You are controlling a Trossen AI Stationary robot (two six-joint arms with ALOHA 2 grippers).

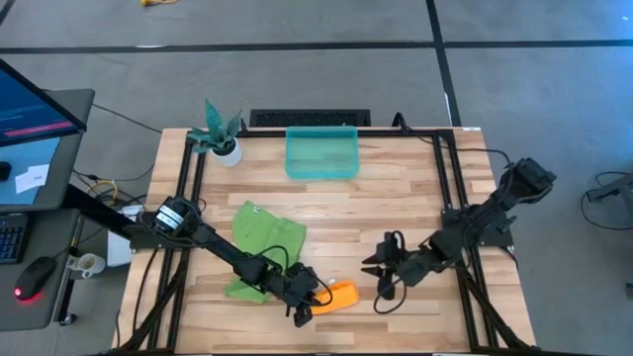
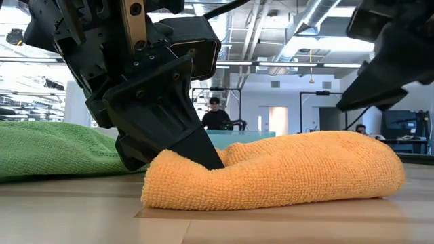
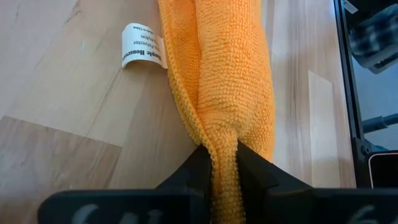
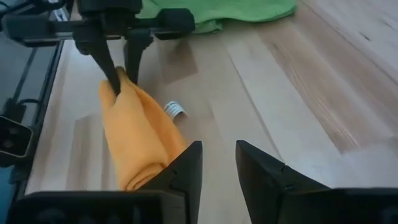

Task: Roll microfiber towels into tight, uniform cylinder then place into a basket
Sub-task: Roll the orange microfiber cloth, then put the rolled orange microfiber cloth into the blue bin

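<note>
The orange-yellow towel (image 1: 339, 296) lies bunched into a long, loose roll on the table near its front edge. It also shows in the low view (image 2: 291, 169). My left gripper (image 1: 305, 305) is shut on the towel's left end. My right gripper (image 1: 379, 272) hovers just right of the towel, slightly open and empty; in the right wrist view (image 4: 219, 165) the towel (image 4: 134, 134) lies beside one finger. The lime green towel (image 1: 262, 242) lies crumpled flat on the table, left of centre. The teal basket (image 1: 321, 153) stands at the far middle. My left gripper pinches the orange towel's left end (image 3: 224, 152) between its two fingers, which hold a bunched fold of several layers. The fingers (image 2: 196, 152) slant down from above and from the table's left, along the roll's length. The towel rests on the table, slack.
A small white pot with a teal plant (image 1: 223, 143) stands at the far left, beside the basket. A white label (image 3: 142, 55) sticks out from the orange towel's edge onto the wood. Black frame rails (image 1: 188, 188) run along both table sides. People show in the room behind (image 2: 217, 115).
</note>
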